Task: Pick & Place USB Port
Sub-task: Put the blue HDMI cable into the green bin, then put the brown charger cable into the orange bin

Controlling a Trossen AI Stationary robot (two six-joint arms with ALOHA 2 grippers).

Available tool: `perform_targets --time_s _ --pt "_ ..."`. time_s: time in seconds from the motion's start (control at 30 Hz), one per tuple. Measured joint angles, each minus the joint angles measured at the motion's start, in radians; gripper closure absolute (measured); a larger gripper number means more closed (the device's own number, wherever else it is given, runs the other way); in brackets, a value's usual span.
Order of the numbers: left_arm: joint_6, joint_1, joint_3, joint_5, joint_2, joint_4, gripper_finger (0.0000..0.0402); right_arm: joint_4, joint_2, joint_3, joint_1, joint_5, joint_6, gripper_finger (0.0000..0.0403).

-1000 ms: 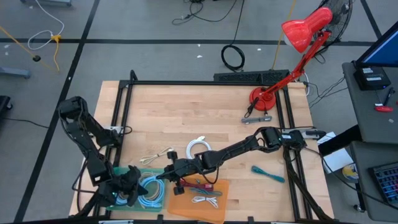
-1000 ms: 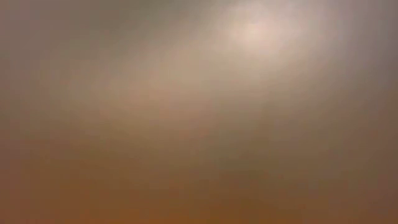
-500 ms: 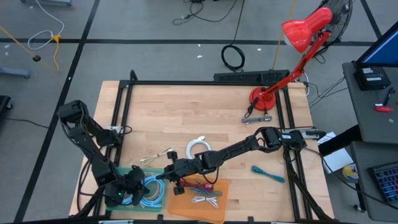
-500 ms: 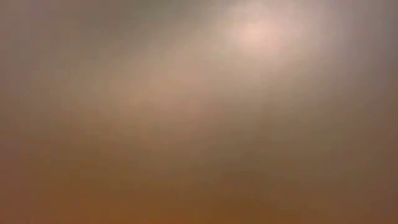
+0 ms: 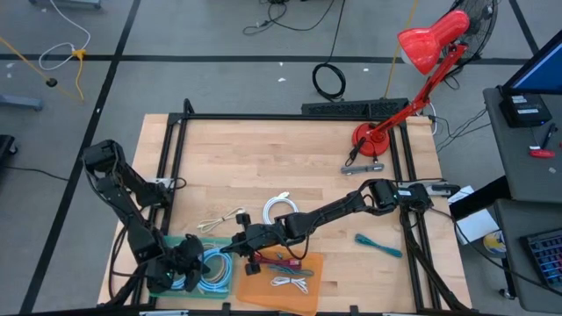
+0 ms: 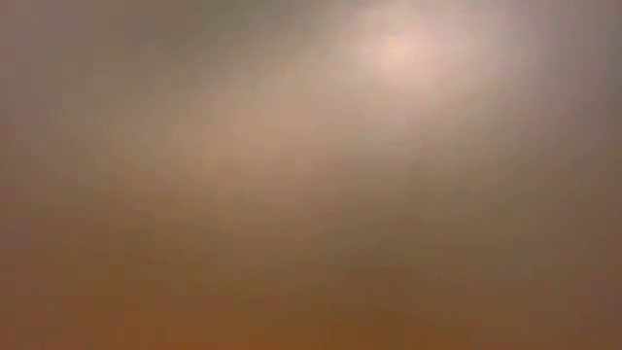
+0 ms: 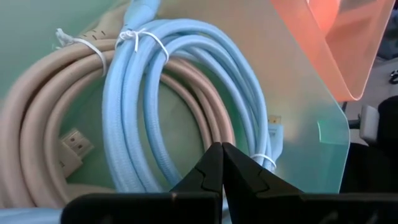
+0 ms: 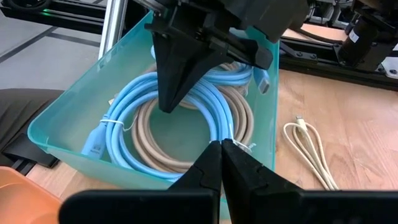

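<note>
The left gripper hangs inside the green bin at about seven o'clock on the table, its fingers pressed tip to tip with nothing between them. Just past those tips lie two coiled cables, a light blue cable bundled with white ties and a beige cable nested against it. Compared with a second ago, the left arm's elbow has swung a little outward and the gripper has settled slightly deeper over the bin; over the last half second it has hardly shifted. With the blue coil resting in the bin and the fingers empty, the placing looks done for this cable, and a retreat seems the likely next step.

The right gripper is likewise pinched shut and empty, parked just at the bin's three o'clock wall, unmoved through the second. Beyond it sit the orange tray at six o'clock, a cream cable and a white cable loose on the wood, and a teal cable near four o'clock. The low view is a blank blur, perhaps blocked by something close to the lens.
</note>
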State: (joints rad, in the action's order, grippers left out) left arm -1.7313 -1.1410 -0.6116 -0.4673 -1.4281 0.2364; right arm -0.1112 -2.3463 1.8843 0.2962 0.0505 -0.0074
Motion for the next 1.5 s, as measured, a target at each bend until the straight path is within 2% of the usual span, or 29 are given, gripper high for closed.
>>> perform_targets --time_s 0.4,0.57,0.77,1.0,1.1,1.23,1.33,1.4,1.43,1.5 --pt "0.073 0.000 -0.082 -0.004 0.001 0.042 0.0392 0.000 0.000 0.000 0.000 0.000 0.000 0.0403" --pt "0.150 0.001 -0.147 -0.059 0.013 0.103 0.0392 -0.002 0.000 0.000 0.000 0.000 0.000 0.0403" --pt "0.309 0.002 -0.218 -0.209 0.084 0.169 0.0392 0.001 0.000 0.000 0.000 0.020 -0.018 0.0403" --pt "0.605 0.001 -0.282 -0.520 0.212 0.282 0.0392 0.097 0.080 -0.004 -0.012 0.217 -0.160 0.0403" --pt "0.739 0.001 -0.282 -0.634 0.269 0.323 0.0392 0.060 0.184 -0.094 -0.055 0.232 -0.187 0.0403" --pt "0.783 0.002 -0.282 -0.769 0.337 0.460 0.0392 -0.120 0.371 -0.321 -0.168 0.137 -0.143 0.0403" --pt "0.703 0.006 -0.282 -0.840 0.383 0.641 0.0392 -0.343 0.522 -0.550 -0.305 -0.053 -0.008 0.0403" --pt "0.593 0.028 -0.282 -0.844 0.417 0.792 0.0392 -0.480 0.610 -0.708 -0.402 -0.193 0.102 0.0403" --pt "0.526 0.045 -0.282 -0.831 0.434 0.878 0.0392 -0.537 0.647 -0.782 -0.442 -0.232 0.156 0.0403" --pt "0.389 0.090 -0.273 -0.800 0.469 1.023 0.0392 -0.600 0.725 -0.919 -0.488 -0.242 0.208 0.0403"
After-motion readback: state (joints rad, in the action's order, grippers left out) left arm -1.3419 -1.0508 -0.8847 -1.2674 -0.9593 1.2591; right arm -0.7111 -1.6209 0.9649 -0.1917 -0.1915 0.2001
